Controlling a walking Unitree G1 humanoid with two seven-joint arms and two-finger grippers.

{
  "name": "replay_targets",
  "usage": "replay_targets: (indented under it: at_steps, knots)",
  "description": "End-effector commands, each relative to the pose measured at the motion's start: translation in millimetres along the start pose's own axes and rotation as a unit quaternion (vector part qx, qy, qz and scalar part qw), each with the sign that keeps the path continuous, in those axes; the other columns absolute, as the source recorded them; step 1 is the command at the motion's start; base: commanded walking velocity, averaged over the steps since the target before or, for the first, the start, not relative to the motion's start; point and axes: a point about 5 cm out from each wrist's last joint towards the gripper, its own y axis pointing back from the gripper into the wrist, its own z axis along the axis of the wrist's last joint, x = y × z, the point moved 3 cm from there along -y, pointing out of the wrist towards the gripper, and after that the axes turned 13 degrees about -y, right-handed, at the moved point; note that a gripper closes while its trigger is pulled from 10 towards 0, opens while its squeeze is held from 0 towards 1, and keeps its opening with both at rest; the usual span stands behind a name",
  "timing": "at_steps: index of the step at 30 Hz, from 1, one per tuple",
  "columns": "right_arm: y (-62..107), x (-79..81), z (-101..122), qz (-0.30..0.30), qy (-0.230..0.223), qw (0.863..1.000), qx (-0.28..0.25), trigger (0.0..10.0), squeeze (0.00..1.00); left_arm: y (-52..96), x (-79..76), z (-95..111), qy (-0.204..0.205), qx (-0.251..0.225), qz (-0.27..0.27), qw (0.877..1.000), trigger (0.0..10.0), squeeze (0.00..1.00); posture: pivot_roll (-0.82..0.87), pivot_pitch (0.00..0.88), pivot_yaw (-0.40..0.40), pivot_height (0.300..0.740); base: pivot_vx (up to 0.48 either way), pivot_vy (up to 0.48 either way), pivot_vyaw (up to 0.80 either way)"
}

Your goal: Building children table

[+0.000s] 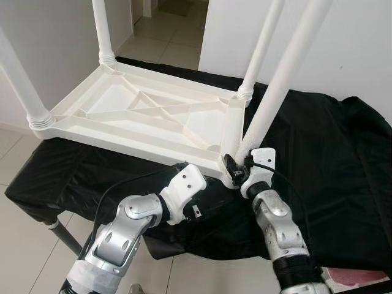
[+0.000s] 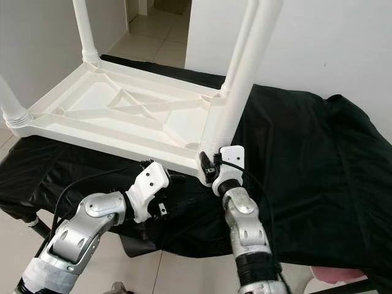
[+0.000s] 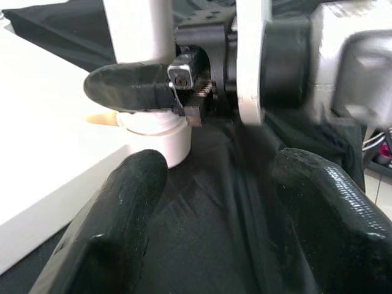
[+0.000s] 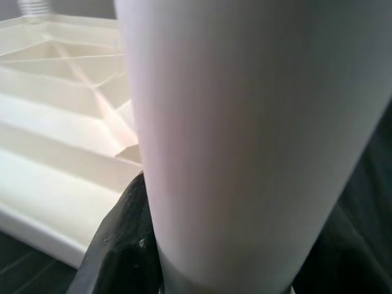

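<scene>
White table lies upside-down, four legs up.

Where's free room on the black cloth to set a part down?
Free: the black cloth on the robot's right, between the near white plastic leg and the cloth's right edge. Crowded: the near corner of the upturned white plastic tabletop, where the right hand and left hand work.

A home, by the look of it: plain white walls and pale glossy floor tiles run back to an open doorway well beyond the right gripper. Just under that gripper, a black cloth drapes a makeshift work surface carrying an upturned white plastic children's table, household furniture, not shop stock.
</scene>
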Motion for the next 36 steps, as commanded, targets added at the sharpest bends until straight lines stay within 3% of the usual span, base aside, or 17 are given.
replay_targets:
  at_steps: [1, 3, 6, 12, 13, 14, 15, 16, 21, 29, 30, 31, 32, 36]
  knots:
    - [8.9, -9.3, -19.0, -0.047, -0.006, 0.998, 0.036, 10.0, 0.00, -1.5, -0.8, 2.1, -0.001, 0.002, 0.015, 1.000, 10.0, 0.00, 0.06, 0.042, -0.122, 0.740, 0.000, 0.000, 0.00]
    - [10.4, -6.0, -20.9, -0.055, -0.020, 0.998, 0.039, 10.0, 0.00, -1.2, -0.9, 2.0, 0.000, 0.002, 0.015, 1.000, 10.0, 0.00, 0.06, 0.040, -0.120, 0.740, 0.000, 0.000, 0.00]
    - [7.0, 10.7, -7.1, -0.002, -0.016, 1.000, 0.011, 10.0, 0.00, -3.1, -3.3, 3.4, 0.001, -0.002, 0.010, 1.000, 10.0, 0.00, 0.06, 0.037, -0.114, 0.740, 0.000, 0.000, 0.00]
    - [12.6, 14.4, -9.1, 0.005, -0.014, 1.000, 0.024, 10.0, 0.00, -3.2, -1.9, 3.4, -0.003, -0.001, 0.008, 1.000, 10.0, 0.00, 0.05, 0.033, -0.115, 0.740, 0.000, 0.000, 0.00]
    - [13.3, 16.0, -8.9, 0.007, -0.014, 1.000, 0.025, 10.0, 0.29, -2.7, -0.9, 3.1, -0.003, -0.001, 0.010, 1.000, 10.0, 0.00, 0.05, 0.033, -0.117, 0.740, 0.000, 0.000, 0.00]
    - [13.8, 17.6, -7.7, 0.007, -0.013, 1.000, 0.024, 10.0, 0.94, -2.5, -0.5, 2.8, -0.003, 0.000, 0.011, 1.000, 10.0, 0.00, 0.05, 0.033, -0.117, 0.740, 0.000, 0.000, 0.00]
    - [14.2, 18.7, -6.4, 0.006, -0.012, 1.000, 0.023, 10.0, 0.94, -2.4, -0.5, 2.6, -0.003, 0.001, 0.012, 1.000, 10.0, 0.00, 0.05, 0.033, -0.117, 0.740, 0.000, 0.000, 0.00]
    - [14.4, 19.5, -5.7, 0.010, -0.015, 1.000, 0.022, 10.0, 1.00, -2.5, -1.8, 2.4, -0.002, 0.000, 0.011, 1.000, 10.0, 0.00, 0.05, 0.034, -0.118, 0.740, 0.000, 0.000, 0.00]
    - [16.1, 20.2, -0.8, 0.025, -0.018, 0.999, 0.014, 10.0, 1.00, -2.9, -3.4, 2.6, 0.000, 0.000, 0.012, 1.000, 10.0, 0.00, 0.05, 0.039, -0.123, 0.740, 0.000, 0.000, 0.00]
    - [20.1, 8.8, 6.5, 0.036, 0.007, 0.999, 0.000, 10.0, 1.00, -2.6, -2.1, 2.4, 0.000, 0.000, 0.015, 1.000, 10.0, 0.00, 0.05, 0.040, -0.125, 0.740, 0.000, 0.000, 0.00]
    - [20.7, 7.2, 6.8, 0.039, 0.011, 0.999, 0.000, 10.0, 0.80, -2.6, -1.7, 2.4, 0.000, 0.000, 0.016, 1.000, 10.0, 0.00, 0.04, 0.041, -0.124, 0.740, 0.000, 0.000, 0.00]
    - [20.7, 7.2, 6.8, 0.039, 0.011, 0.999, 0.000, 10.0, 0.80, -2.6, -1.7, 2.4, 0.000, 0.000, 0.016, 1.000, 10.0, 0.00, 0.04, 0.041, -0.124, 0.740, 0.000, 0.000, 0.00]
    - [22.3, 4.2, 7.3, 0.043, 0.015, 0.999, -0.001, 10.0, 0.05, -2.6, -1.5, 2.6, 0.000, 0.000, 0.016, 1.000, 10.0, 0.00, 0.04, 0.042, -0.123, 0.740, 0.000, 0.000, 0.00]
    - [26.2, -3.7, 10.0, 0.048, 0.023, 0.999, -0.011, 10.0, 0.00, -2.5, -0.3, 2.8, -0.001, 0.000, 0.019, 1.000, 10.0, 0.00, 0.04, 0.047, -0.127, 0.740, 0.000, 0.000, 0.00]
